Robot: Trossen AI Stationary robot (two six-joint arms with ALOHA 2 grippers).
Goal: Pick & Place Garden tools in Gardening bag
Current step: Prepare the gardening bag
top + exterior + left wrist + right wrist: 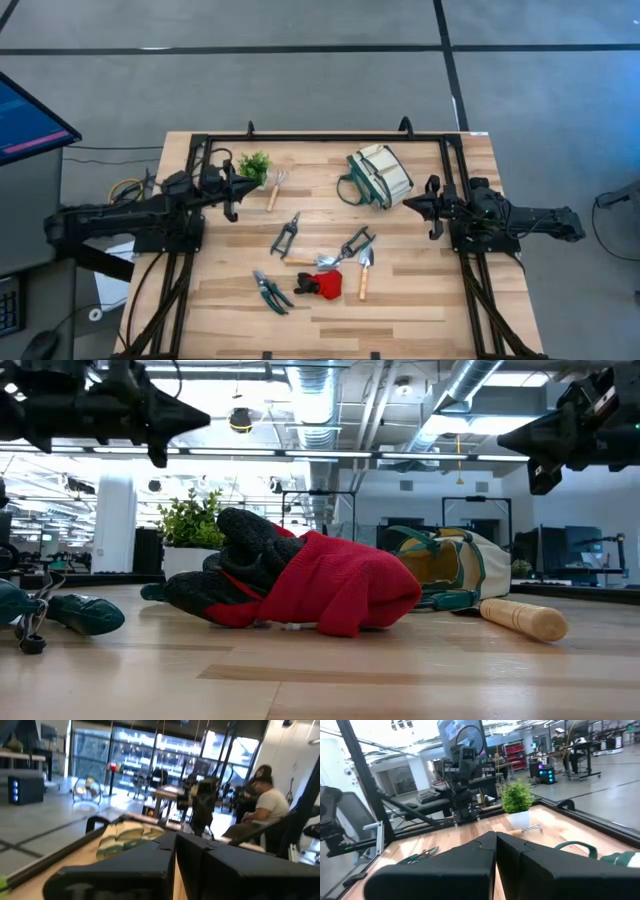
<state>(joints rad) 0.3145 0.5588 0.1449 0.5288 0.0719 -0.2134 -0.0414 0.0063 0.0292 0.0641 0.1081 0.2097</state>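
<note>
Both sets of fingers are sitting fully closed, gripping nothing: left gripper [238,186] hovering at nine o'clock, right gripper [408,203] at three. Gardening bag [380,177] is lying at one o'clock; garden tools [322,262] are clustering centrally on the bench [420,290]. Risk: descending closed would be picking up nothing.

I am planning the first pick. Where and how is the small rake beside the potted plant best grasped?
Probably at the middle of the rake's wooden handle, coming straight down from above. It lies flat on the table with the handle bare and pointing away from the potted plant, while the metal tines end lies close beside the plant. The left tool, now shut, is nearest.
</note>
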